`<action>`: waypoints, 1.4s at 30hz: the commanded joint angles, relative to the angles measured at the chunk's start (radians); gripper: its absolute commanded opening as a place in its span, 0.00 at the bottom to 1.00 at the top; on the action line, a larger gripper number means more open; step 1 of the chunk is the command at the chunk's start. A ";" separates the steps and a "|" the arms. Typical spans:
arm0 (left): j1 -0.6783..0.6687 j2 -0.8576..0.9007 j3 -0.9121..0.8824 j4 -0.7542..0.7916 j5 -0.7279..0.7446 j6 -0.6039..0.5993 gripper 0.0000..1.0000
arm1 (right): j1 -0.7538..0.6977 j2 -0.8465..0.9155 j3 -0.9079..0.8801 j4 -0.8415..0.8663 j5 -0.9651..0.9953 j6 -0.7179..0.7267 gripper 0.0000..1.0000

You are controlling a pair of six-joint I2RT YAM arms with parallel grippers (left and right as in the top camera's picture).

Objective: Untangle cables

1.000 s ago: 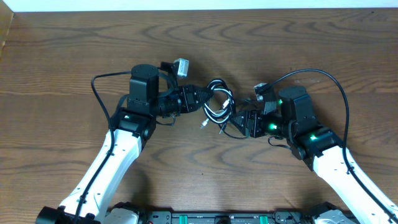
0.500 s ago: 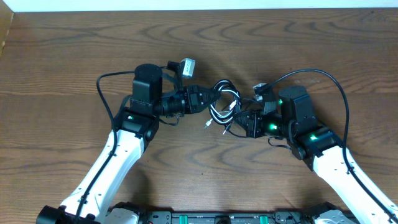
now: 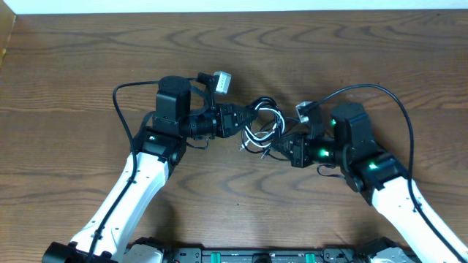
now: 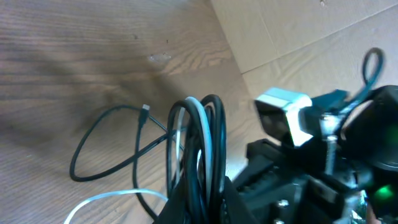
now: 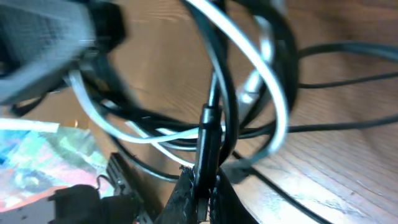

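Separation is the step in hand: the cables [image 3: 262, 126], black loops and one white, bunch near the middle of the table [image 3: 73, 58]. The left gripper [image 4: 202, 199] is clamped on several loops, and the right gripper [image 5: 200, 194] is pinched tight on one black strand. The next move probably calls for drawing the two grips slowly apart while watching which loop tightens. No writing is legible.

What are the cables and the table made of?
The cables look like bendy plastic or rubber skin, black and white and a bit shiny: light glints along the loops. What is inside is hidden. The table looks like brown wood, or maybe a wood-look top, with a dull finish: wavy grain lines run across it.
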 commanded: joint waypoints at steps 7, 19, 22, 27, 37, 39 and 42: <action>-0.083 0.006 0.013 -0.014 0.020 0.128 0.08 | 0.001 -0.061 0.010 0.072 -0.090 0.078 0.01; -0.066 0.006 0.013 -0.087 -0.406 0.182 0.07 | -0.005 -0.061 0.010 -0.062 -0.086 0.048 0.01; -0.066 0.006 0.013 -0.089 -0.416 0.182 0.08 | -0.005 -0.061 0.010 -0.073 -0.087 0.048 0.01; -0.066 0.006 0.013 -0.089 -0.433 0.182 0.08 | -0.005 -0.061 0.010 -0.113 -0.054 0.027 0.01; -0.124 0.006 0.013 -0.089 -0.371 0.182 0.08 | -0.004 -0.061 0.010 -0.028 -0.029 0.032 0.06; -0.135 0.006 0.013 -0.089 -0.369 0.182 0.08 | -0.004 -0.061 0.010 -0.041 0.045 0.017 0.13; -0.138 0.006 0.013 -0.089 -0.368 0.181 0.08 | -0.004 -0.059 0.010 -0.092 0.235 -0.010 0.26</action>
